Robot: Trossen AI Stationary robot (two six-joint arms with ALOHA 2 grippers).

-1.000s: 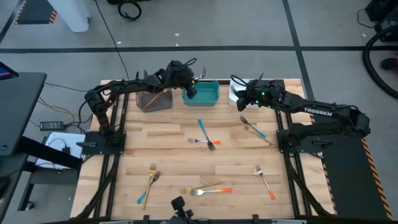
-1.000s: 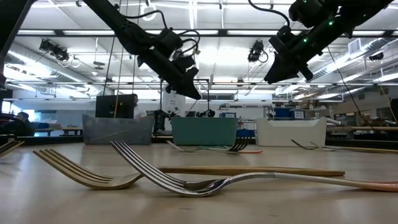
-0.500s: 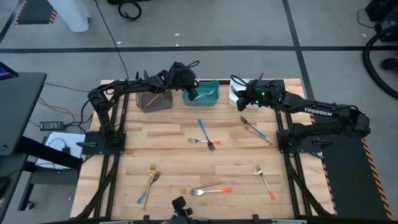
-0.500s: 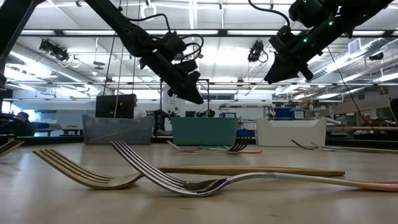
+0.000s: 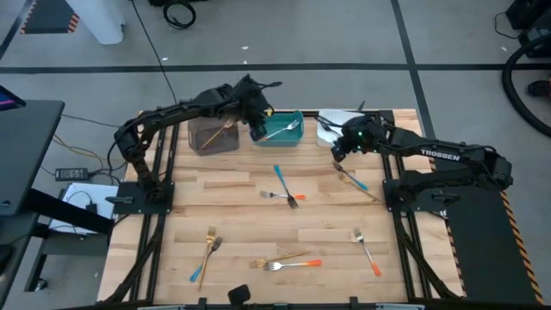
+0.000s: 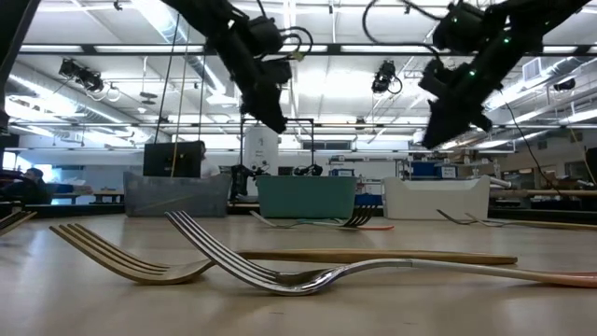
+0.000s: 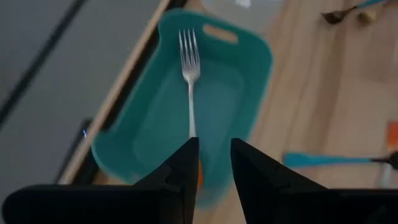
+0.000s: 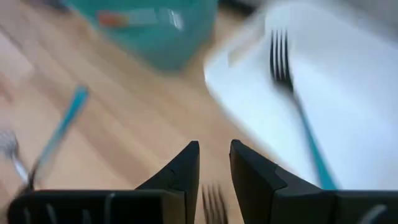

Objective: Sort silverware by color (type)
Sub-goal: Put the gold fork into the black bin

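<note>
My left gripper [image 5: 257,131] [image 7: 214,149] hangs open above the left end of the teal bin [image 7: 149,130]. It holds nothing. A silver fork with an orange handle [image 7: 189,81] lies flat on the bin's floor [image 5: 286,130]. My right gripper [image 5: 337,152] [image 8: 214,152] is open and empty, just on the near side of the white bin [image 8: 354,74]. A teal-handled fork [image 8: 291,87] lies in that bin. Gold, orange-handled and teal-handled forks are scattered over the table, among them a crossed pair [image 5: 282,189].
A brown bin [image 5: 212,137] at the far left holds a gold utensil. Two forks [image 5: 351,177] lie just near of my right gripper. More lie by the near edge: a pair [image 5: 207,251], a crossed pair [image 5: 287,260] and a single one [image 5: 368,251]. Bare wood lies between these groups.
My left gripper has let the orange-handled fork drop into the teal bin, then risen and drawn back toward the table's left. My right gripper has moved away from the white bin toward the near edge and come a little lower.
</note>
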